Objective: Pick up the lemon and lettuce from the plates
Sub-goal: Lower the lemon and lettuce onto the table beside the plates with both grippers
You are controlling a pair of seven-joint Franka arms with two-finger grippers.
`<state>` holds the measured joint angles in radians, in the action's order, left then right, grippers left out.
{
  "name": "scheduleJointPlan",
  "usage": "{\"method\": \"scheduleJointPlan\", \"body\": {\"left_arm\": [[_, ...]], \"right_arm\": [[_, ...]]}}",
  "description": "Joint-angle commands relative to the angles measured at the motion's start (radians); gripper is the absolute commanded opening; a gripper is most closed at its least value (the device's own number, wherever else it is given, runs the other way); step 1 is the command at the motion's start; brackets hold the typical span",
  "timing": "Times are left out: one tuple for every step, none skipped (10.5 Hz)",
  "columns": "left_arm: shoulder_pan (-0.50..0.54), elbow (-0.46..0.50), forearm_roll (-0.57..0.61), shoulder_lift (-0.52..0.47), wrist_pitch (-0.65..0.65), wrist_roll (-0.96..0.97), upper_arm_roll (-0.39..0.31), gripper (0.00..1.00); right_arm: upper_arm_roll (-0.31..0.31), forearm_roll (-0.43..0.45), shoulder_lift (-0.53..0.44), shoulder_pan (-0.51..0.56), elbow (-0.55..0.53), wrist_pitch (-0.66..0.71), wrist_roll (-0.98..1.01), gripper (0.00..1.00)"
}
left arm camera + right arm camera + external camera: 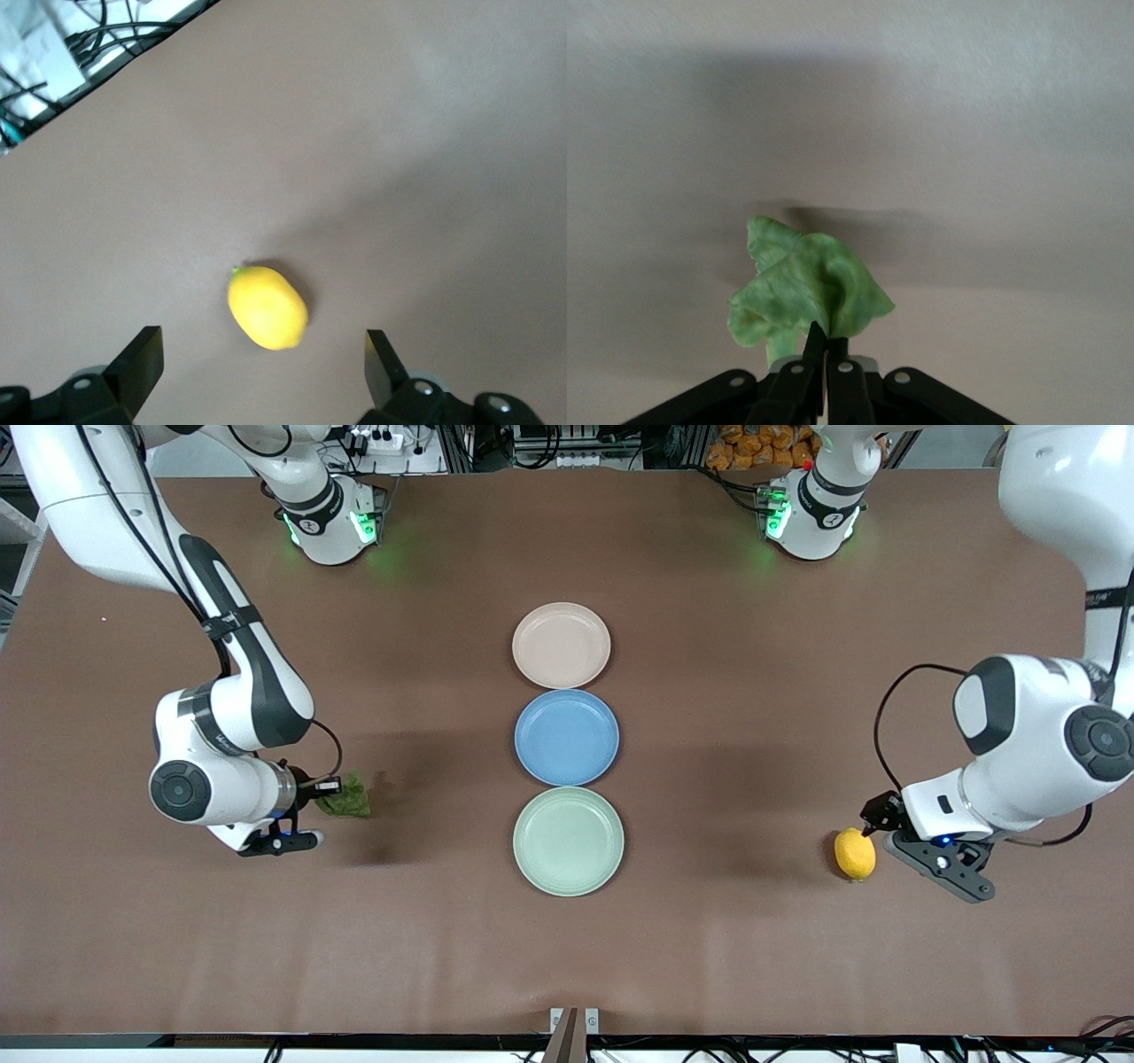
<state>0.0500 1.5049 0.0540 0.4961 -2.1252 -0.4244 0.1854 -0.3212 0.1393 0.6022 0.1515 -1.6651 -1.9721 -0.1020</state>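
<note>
Right tool (341, 797) is pinched shut on the lettuce (348, 796) over the worktop (753, 957); left tool (261, 367) gapes wide high above the lemon (854, 854) lying there. Plates (568, 841) bare, so release gently.

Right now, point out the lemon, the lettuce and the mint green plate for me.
lemon (854, 854), front view, middle of the fruit.
lettuce (804, 292), right wrist view, middle of the leaf above the shut fingertips.
mint green plate (568, 841), front view, bare centre.
</note>
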Motion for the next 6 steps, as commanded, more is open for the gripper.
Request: {"method": "scheduleJointPlan", "body": {"left_arm": [[-0.070,-0.047,-0.013,-0.037,0.129,0.232,-0.006,1.00],[-0.087,-0.058,-0.008,-0.054,0.169,0.324,-0.004,1.00],[-0.094,-0.060,-0.006,-0.088,0.207,0.407,-0.006,1.00],[-0.096,-0.074,-0.002,-0.108,0.261,0.429,-0.006,1.00],[-0.094,-0.100,-0.008,-0.122,0.324,0.432,-0.006,1.00],[-0.094,-0.106,-0.006,-0.152,0.384,0.450,-0.006,1.00]], "right_arm": [[-0.022,0.019,-0.051,0.057,-0.080,-0.027,0.057,0.16],[-0.024,0.017,-0.051,0.080,-0.088,-0.028,0.085,0.19],[-0.024,0.017,-0.051,0.082,-0.091,-0.028,0.088,0.40],[-0.022,0.017,-0.050,0.083,-0.093,-0.028,0.088,0.64],[-0.022,0.017,-0.050,0.089,-0.093,-0.028,0.088,0.87],[-0.022,0.016,-0.050,0.091,-0.091,-0.024,0.088,1.00]]}}
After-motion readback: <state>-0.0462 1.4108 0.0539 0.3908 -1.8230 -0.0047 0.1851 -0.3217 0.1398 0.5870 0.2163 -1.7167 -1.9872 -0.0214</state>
